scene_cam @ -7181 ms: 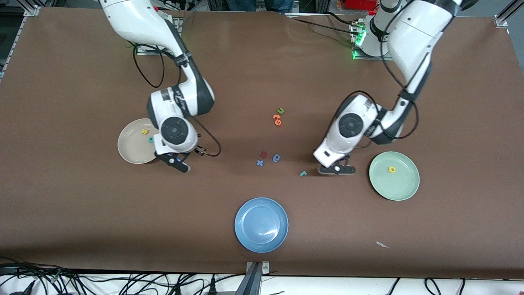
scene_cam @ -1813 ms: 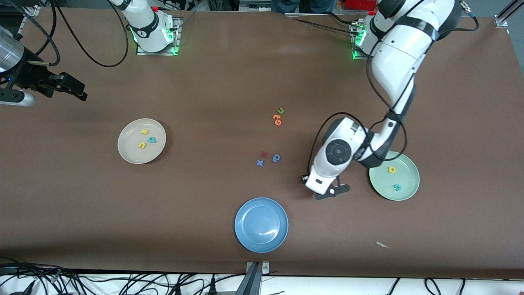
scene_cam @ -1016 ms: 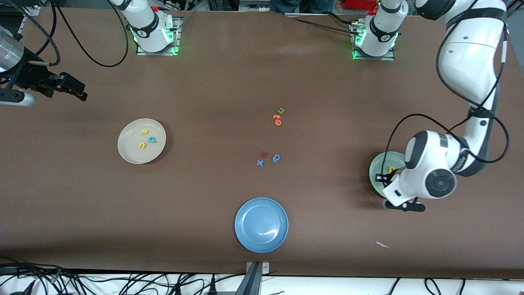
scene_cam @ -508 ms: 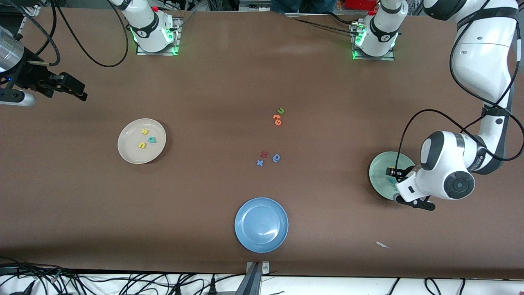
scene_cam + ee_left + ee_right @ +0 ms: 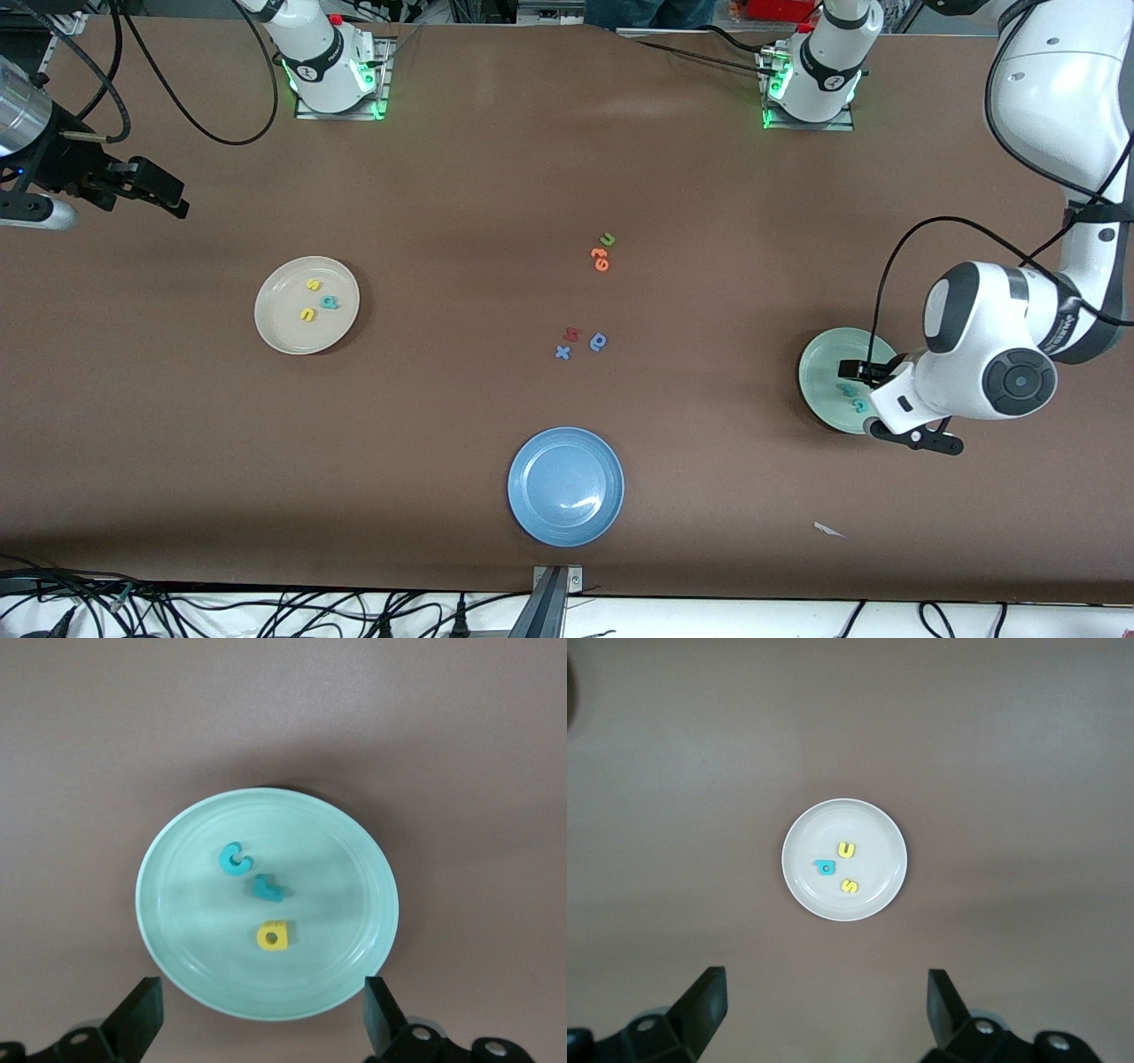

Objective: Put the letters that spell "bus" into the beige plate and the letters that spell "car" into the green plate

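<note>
The beige plate (image 5: 279, 330) (image 5: 806, 837) holds the yellow "s" (image 5: 312, 284) (image 5: 849, 886), teal "b" (image 5: 329, 302) (image 5: 825, 867) and yellow "u" (image 5: 306, 315) (image 5: 847, 850). In the green plate (image 5: 819, 383) (image 5: 186, 930) lie the teal "c" (image 5: 232, 859), teal "r" (image 5: 267, 889) and yellow "a" (image 5: 273, 936). My left gripper (image 5: 890, 403) (image 5: 261, 1014) hangs open and empty well above the green plate and hides the "a" in the front view. High over the right arm's end of the table, my right gripper (image 5: 173, 197) (image 5: 824, 1010) waits open and empty.
A blue plate (image 5: 565, 486) sits nearest the front camera. Mid-table lie a green "u" (image 5: 608, 239), orange letters (image 5: 601, 259), a red letter (image 5: 571, 334), a darker blue round letter (image 5: 599, 341) and a blue "x" (image 5: 562, 352). A white scrap (image 5: 828, 530) lies nearer the camera than the green plate.
My left gripper moved over the green plate, opened and let go of the teal "r", which now lies in the plate. The right arm has moved up and sideways.
</note>
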`<control>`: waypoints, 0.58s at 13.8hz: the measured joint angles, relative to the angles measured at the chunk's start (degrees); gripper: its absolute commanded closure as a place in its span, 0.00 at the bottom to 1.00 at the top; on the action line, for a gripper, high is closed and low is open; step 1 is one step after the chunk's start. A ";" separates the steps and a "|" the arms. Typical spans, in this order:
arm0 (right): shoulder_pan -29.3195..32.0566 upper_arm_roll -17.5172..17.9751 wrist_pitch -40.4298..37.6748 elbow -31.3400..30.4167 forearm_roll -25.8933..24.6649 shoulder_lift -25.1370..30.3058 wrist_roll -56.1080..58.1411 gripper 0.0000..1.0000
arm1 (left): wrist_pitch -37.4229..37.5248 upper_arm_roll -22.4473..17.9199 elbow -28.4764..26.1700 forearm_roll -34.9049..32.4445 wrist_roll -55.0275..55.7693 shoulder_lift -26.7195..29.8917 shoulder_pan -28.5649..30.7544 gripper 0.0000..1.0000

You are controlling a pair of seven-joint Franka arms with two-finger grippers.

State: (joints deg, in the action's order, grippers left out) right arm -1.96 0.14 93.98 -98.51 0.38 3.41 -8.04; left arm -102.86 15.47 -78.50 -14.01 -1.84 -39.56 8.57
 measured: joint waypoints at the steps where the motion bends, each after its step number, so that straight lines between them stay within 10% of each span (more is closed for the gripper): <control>1: 0.00 0.00 0.00 0.00 0.00 0.00 0.00 0.00 | 1.28 0.32 -0.02 0.00 0.51 0.70 0.14 0.00; 8: -0.01 0.00 -0.02 -0.01 0.00 0.00 0.00 0.00 | 10.05 0.75 -1.36 3.63 1.75 13.19 -0.69 0.00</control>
State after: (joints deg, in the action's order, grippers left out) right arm -1.97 0.15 93.96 -98.52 0.38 3.40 -8.04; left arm -92.81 16.22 -79.86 -10.38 -0.09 -26.37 7.87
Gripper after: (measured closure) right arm 0.000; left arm 0.000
